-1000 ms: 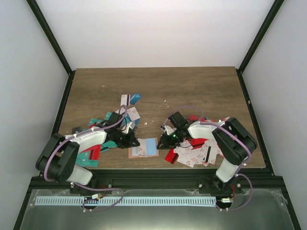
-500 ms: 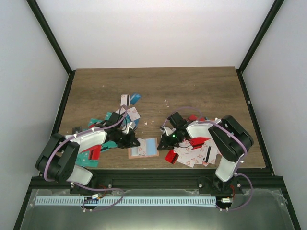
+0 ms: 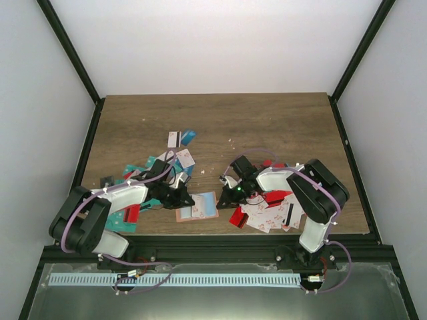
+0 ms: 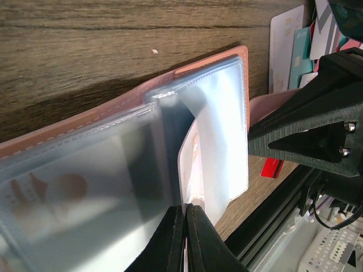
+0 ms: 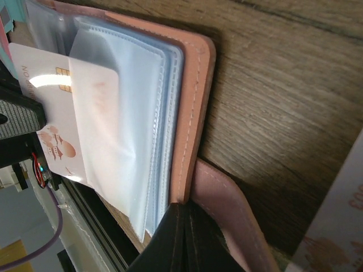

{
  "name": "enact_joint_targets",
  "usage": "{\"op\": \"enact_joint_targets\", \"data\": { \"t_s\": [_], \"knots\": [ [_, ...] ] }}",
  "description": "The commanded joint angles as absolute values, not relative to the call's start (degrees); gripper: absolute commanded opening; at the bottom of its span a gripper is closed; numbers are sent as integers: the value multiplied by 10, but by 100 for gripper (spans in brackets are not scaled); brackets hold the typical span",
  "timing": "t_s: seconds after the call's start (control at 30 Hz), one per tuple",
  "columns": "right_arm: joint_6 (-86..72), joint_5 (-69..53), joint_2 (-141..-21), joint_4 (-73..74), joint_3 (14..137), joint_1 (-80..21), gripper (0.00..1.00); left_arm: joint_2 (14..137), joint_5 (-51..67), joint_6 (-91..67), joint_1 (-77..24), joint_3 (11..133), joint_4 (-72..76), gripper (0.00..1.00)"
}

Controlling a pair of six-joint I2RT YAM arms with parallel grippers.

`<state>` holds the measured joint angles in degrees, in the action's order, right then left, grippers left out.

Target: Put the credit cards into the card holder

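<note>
On the table point(image 3: 267, 120), left pincer point(image 4: 184, 238) grips a white card and right pincer point(image 5: 182, 238) clamps the card holder point(image 3: 198, 206).

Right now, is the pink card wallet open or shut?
Open. The card holder lies spread on the table, clear sleeves fanned out, a white card poking from one.

Place: a robotics lab test cell, from where I stand.
Enclosure: plain white panel walls point(image 3: 220, 47) and slanting black metal frame posts point(image 3: 67, 50) box the work area in.
Work surface: a brown wood-grain tabletop point(image 3: 220, 120) set into that frame.
Machines: a black-and-white left robot arm point(image 3: 127, 193) and its twin right robot arm point(image 3: 283, 179), bolted side by side at the near edge, trailing thin purple cables point(image 3: 261, 150).
Fittings: a white slotted cable duct point(image 3: 173, 279) lying on a grey sheet-metal tray point(image 3: 373, 293).
</note>
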<state>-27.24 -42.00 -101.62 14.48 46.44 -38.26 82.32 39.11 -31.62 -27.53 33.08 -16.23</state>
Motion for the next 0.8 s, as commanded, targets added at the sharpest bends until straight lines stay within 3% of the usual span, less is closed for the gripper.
{"op": "enact_joint_targets", "data": {
  "t_s": [0.0,0.77],
  "knots": [
    [-272,-363,-1038,164,454,-396,1,831,392,-332,-279,313,-130,4],
    [-268,-372,-1030,154,423,-396,1,911,399,-397,-276,320,-76,4]
  ]
}}
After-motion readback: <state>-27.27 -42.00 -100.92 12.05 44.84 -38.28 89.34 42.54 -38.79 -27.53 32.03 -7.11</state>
